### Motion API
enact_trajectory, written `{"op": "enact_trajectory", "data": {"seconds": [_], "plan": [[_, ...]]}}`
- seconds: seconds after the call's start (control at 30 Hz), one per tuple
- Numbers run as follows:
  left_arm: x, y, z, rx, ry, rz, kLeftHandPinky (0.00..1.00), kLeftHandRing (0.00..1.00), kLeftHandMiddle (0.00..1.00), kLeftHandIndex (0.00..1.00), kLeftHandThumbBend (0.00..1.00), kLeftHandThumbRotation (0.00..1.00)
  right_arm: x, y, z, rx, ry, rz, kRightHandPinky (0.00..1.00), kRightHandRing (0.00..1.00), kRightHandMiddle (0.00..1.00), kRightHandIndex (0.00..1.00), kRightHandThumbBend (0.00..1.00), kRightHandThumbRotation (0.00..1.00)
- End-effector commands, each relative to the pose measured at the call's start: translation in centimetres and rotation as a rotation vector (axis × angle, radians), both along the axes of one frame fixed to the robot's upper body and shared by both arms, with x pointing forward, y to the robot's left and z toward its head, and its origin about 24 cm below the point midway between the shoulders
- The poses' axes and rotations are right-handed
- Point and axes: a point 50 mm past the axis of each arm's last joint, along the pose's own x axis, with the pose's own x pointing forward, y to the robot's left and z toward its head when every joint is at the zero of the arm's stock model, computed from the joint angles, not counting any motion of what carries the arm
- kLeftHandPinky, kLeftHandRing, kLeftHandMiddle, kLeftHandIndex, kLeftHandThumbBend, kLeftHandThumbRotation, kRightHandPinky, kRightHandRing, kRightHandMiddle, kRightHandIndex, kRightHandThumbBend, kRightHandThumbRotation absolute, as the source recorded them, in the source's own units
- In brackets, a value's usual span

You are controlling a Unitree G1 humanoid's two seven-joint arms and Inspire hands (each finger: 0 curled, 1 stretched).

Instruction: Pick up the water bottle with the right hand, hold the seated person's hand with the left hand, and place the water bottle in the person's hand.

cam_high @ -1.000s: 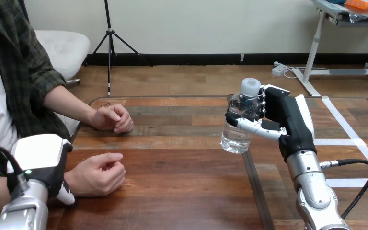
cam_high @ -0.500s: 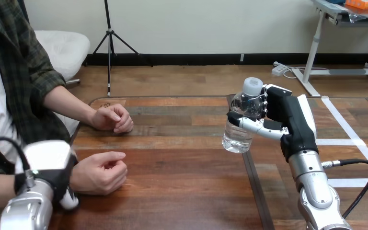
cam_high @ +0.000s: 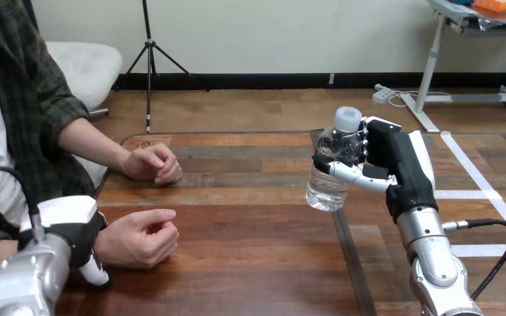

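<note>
**A:** Entry one?

**B:** A clear plastic water bottle (cam_high: 333,170) with a white cap. It is upright and lifted off the brown wooden table (cam_high: 250,263), toward the table's 2 o'clock. The right hand (cam_high: 395,164) is wrapped round it, with the thumb across the front. It has barely shifted over the last second.

**A:** Entry two?

**B:** The left hand (cam_high: 72,230), at 8 o'clock. It has sunk and turned, and now sits by the wrist of the person's nearer hand (cam_high: 138,237), at that hand's 9 o'clock. I cannot tell whether it is spread or closed, so no hold is confirmed.

**A:** And the nearer hand itself?

**B:** It rests on the table, loosely curled. The person's farther hand (cam_high: 151,163) lies at 11 o'clock, uninvolved.

**A:** Status?

**B:** The pick-up looks done and the left-hand hold is not confirmed. The bottle is well apart from the receiving hand, at its 2 o'clock, so the hand-over is outstanding.
</note>
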Motion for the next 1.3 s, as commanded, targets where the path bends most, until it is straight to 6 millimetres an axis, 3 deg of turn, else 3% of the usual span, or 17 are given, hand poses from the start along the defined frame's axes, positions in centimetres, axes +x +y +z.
{"op": "enact_trajectory", "data": {"seconds": [0.0,0.57,1.0,1.27], "plan": [[-1.87,-1.42,-2.66,-0.085,0.201,-0.036,0.57,0.60,0.67,0.75,0.78,0.00,1.58,0.25,3.36,0.013,-0.134,0.008,0.37,0.42,0.47,0.50,0.72,0.00],[-2.61,-1.68,-2.45,-0.137,0.265,-0.030,0.56,0.59,0.66,0.74,0.77,0.00,1.68,0.16,3.32,0.029,-0.123,0.003,0.37,0.42,0.48,0.50,0.73,0.00],[-2.80,-1.70,-2.92,-0.140,0.146,-0.026,0.58,0.60,0.64,0.66,0.74,0.00,1.76,0.12,3.41,0.028,-0.122,-0.004,0.36,0.42,0.48,0.50,0.73,0.00],[-2.74,-1.74,-3.19,-0.118,0.062,-0.051,0.52,0.55,0.60,0.60,0.77,0.00,1.79,0.08,3.44,0.035,-0.122,-0.003,0.36,0.42,0.48,0.50,0.73,0.00]]}}
